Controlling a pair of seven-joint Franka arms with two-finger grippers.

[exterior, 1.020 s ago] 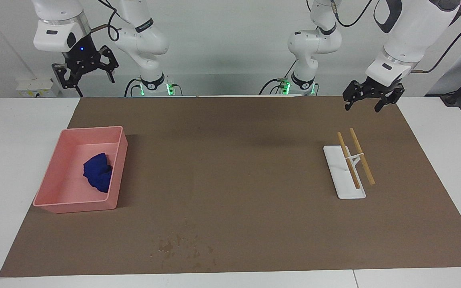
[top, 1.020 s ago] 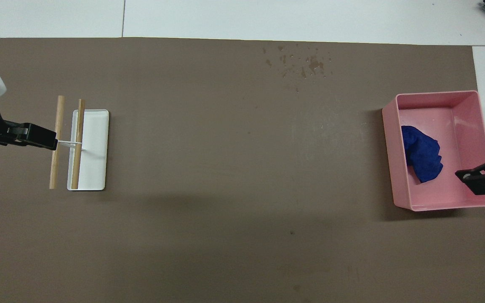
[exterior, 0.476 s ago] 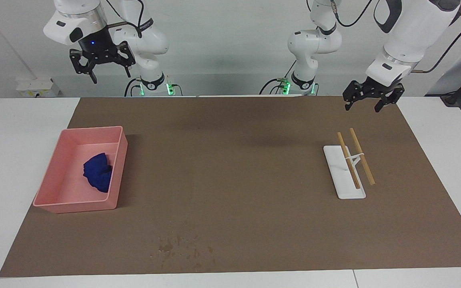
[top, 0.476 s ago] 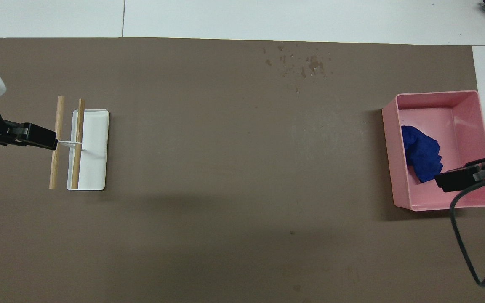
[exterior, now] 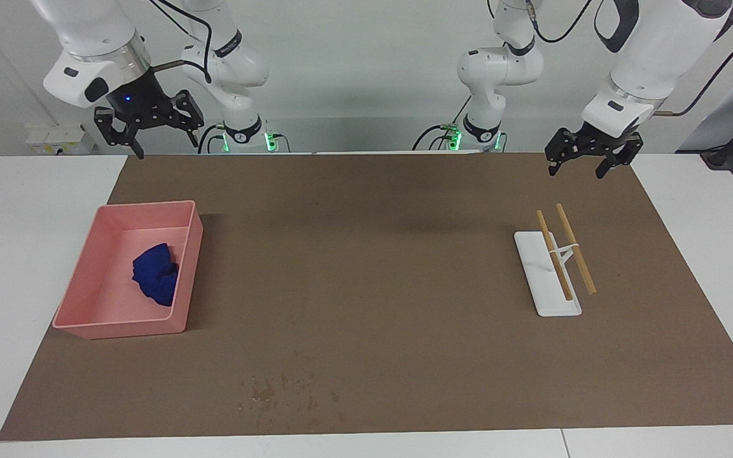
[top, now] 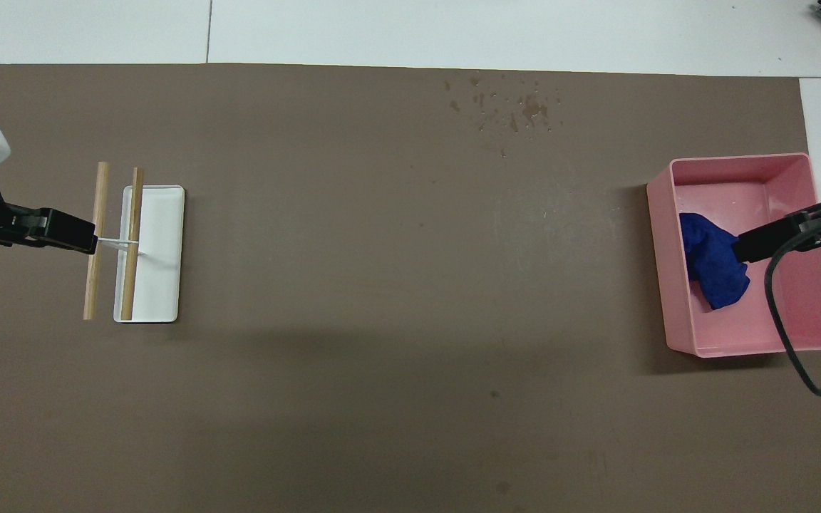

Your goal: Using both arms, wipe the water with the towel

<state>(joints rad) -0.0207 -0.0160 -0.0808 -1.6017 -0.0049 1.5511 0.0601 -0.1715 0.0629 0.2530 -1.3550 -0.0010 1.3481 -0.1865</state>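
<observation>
Lying crumpled in the pink tray [exterior: 183, 267], the towel [exterior: 155, 282] stretches lengthwise toward the robots — right gripper [exterior: 148, 129] spread wide high over it; left gripper [exterior: 586, 159] spread too, waiting above the mat [exterior: 366, 286].

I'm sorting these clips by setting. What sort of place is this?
Most likely a robotics lab bench: two white arms mounted at a white table with a brown mat, the left gripper and right gripper raised, and staged props, a pink tray holding a blue towel.
</observation>
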